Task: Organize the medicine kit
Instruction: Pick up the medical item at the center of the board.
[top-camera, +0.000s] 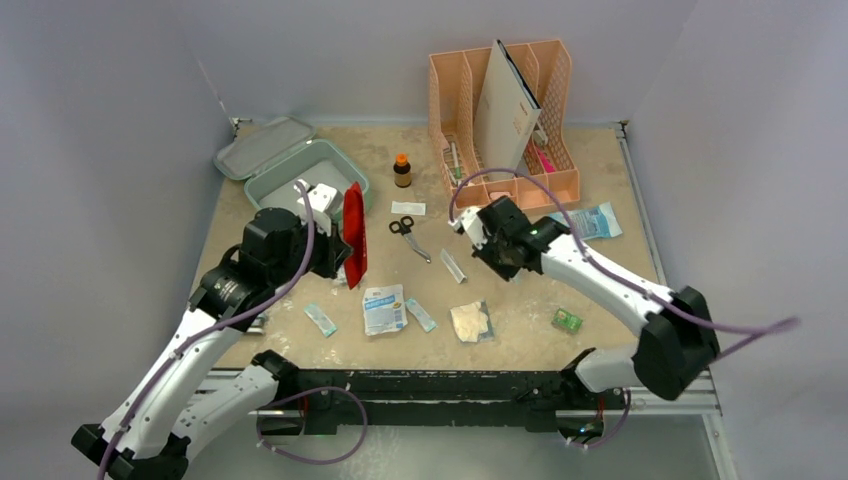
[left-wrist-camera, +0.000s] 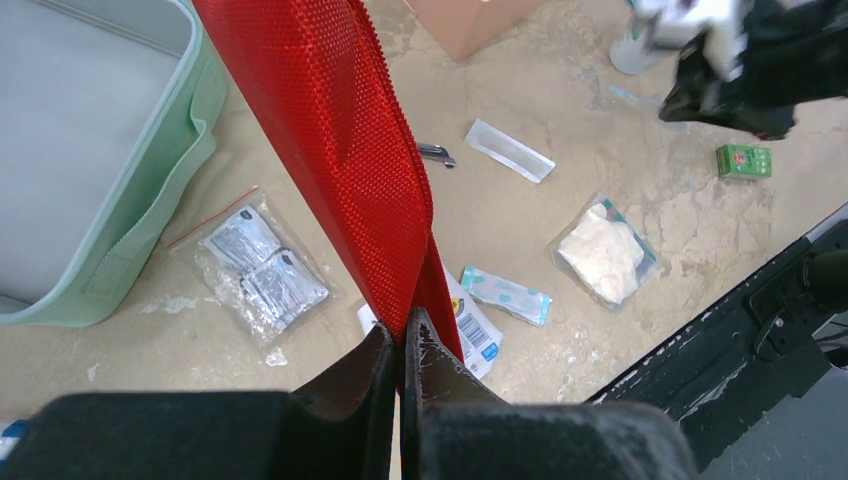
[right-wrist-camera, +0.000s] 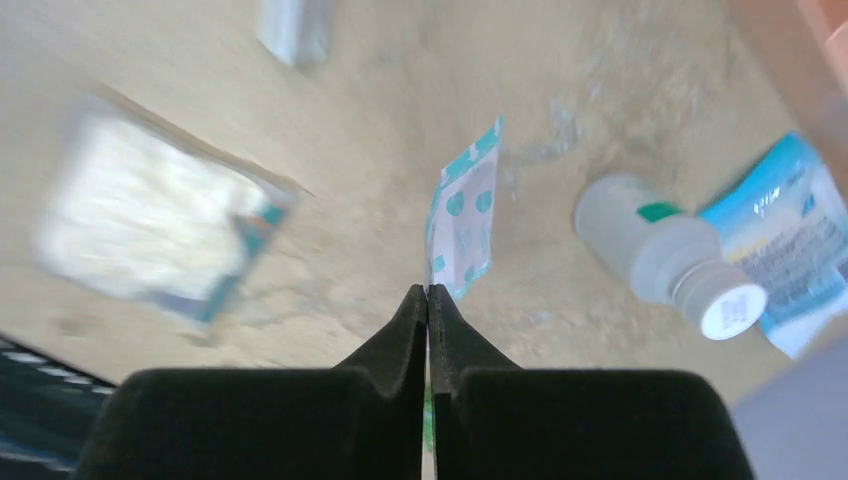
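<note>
From above: shows the mint-green medicine kit (top-camera: 290, 178) at the far left of the table (top-camera: 520, 300), rounded case open, lid swung back beside it. Just in front, finds the left hand (top-camera: 338, 258) clamped on a red pouch (top-camera: 355, 235) standing on edge. Puts the right hand (top-camera: 478, 228) near mid-table.

Left wrist: catches the pouch between closed fingertips, with the kit's pale green wall at upper left.

Right wrist — blurred: fully closed, seemingly pinching a teal-dotted sachet (right-wrist-camera: 462, 215).

One green case (top-camera: 285, 172), one red pouch (top-camera: 355, 235), one scissors (top-camera: 410, 237), one organizer (top-camera: 450, 90)
</note>
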